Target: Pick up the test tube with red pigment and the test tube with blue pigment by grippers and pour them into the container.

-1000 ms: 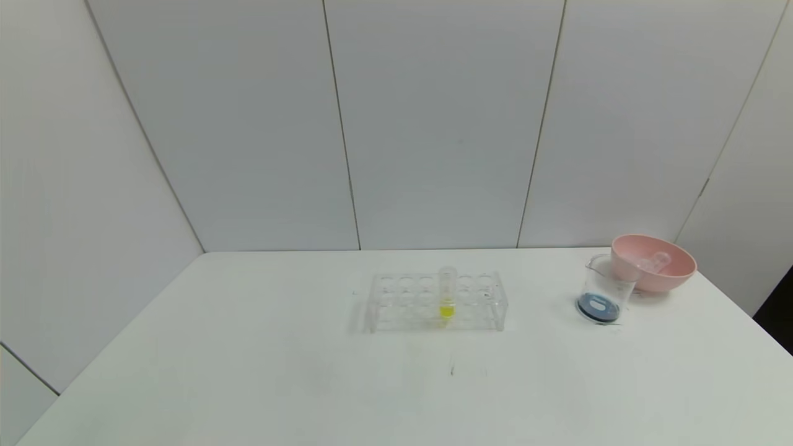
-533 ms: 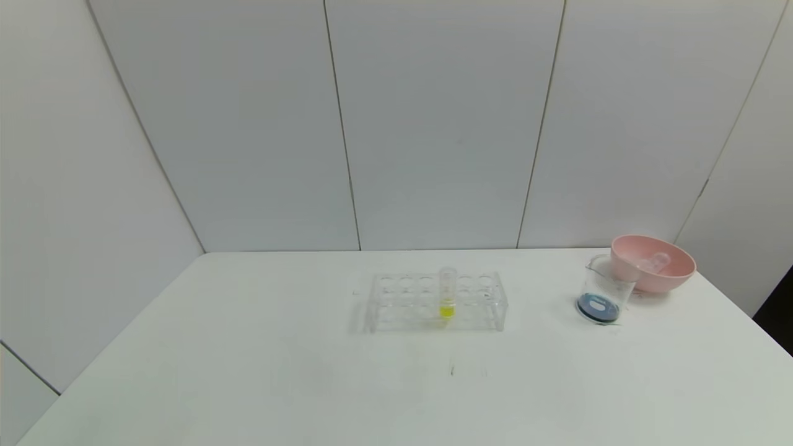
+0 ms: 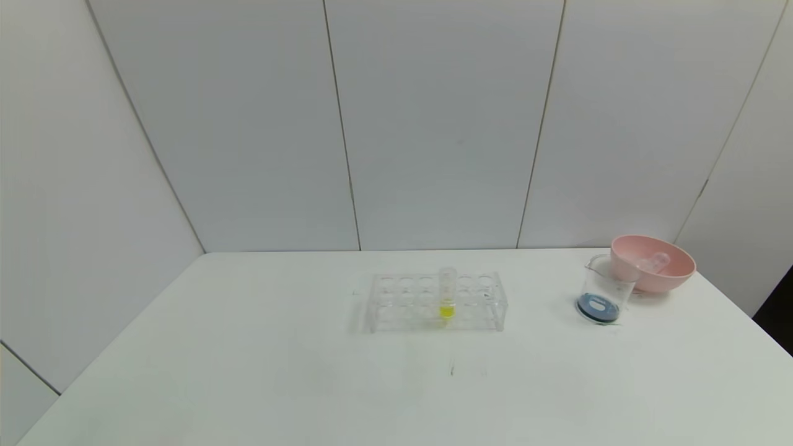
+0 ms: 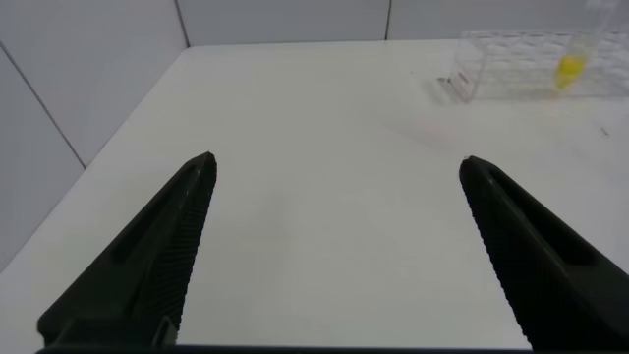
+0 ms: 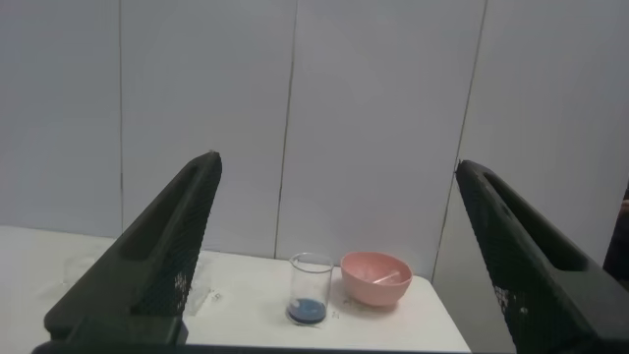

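Note:
The container, a clear glass beaker [image 3: 602, 290] with dark blue liquid at its bottom, stands at the table's right; it also shows in the right wrist view [image 5: 312, 288]. No tube with red or blue pigment is in view. An empty clear tube [image 3: 653, 262] lies in the pink bowl [image 3: 652, 262]. My left gripper [image 4: 337, 167] is open and empty above the table's left part. My right gripper [image 5: 337, 165] is open and empty, well back from the beaker. Neither gripper shows in the head view.
A clear tube rack [image 3: 437, 301] stands mid-table, holding one tube with yellow liquid [image 3: 446, 296]; both show in the left wrist view, the rack [image 4: 511, 67] and the yellow tube [image 4: 573, 59]. The pink bowl [image 5: 375, 278] sits right beside the beaker near the table's right edge.

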### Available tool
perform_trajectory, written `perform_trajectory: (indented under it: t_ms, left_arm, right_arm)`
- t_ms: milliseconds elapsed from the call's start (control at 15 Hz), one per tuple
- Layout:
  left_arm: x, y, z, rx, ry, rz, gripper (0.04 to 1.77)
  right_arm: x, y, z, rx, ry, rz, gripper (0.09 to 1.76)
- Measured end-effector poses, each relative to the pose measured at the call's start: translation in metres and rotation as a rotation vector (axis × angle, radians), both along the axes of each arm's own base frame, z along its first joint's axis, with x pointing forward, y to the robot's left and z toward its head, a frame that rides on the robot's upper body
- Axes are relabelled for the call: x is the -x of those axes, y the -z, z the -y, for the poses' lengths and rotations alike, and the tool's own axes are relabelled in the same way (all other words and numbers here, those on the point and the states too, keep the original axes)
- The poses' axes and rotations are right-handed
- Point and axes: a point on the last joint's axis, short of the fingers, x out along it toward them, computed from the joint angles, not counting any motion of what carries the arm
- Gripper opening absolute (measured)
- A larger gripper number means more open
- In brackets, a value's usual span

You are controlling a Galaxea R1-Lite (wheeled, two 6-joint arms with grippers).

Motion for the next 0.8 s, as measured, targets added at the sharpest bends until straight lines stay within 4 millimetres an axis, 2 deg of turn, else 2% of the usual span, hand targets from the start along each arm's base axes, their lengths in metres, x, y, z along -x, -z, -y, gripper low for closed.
perform_trajectory:
  t_ms: [133,267,400,533,600,800]
  left_arm:
    - [0.000,0.000,0.000,0.000,0.000,0.000,1.76]
    - [0.000,0.000,0.000,0.000,0.000,0.000,1.76]
    - [0.000,0.000,0.000,0.000,0.000,0.000,1.76]
    - [0.000,0.000,0.000,0.000,0.000,0.000,1.76]
    - [0.000,0.000,0.000,0.000,0.000,0.000,1.76]
    - [0.000,0.000,0.000,0.000,0.000,0.000,1.76]
  right_arm:
    - [-0.006,0.020,0.001,-0.008,0.025,0.002,1.70]
    - [-0.021,0.046,0.001,-0.016,0.045,-0.061,1.70]
    - [-0.039,0.084,0.001,-0.020,0.056,-0.226,1.70]
    - [-0.047,0.116,0.001,-0.015,0.065,-0.461,1.70]
    - [-0.048,0.125,0.001,-0.019,0.063,-0.549,1.70]
    - [-0.047,0.126,0.001,-0.051,0.056,-0.570,1.70]
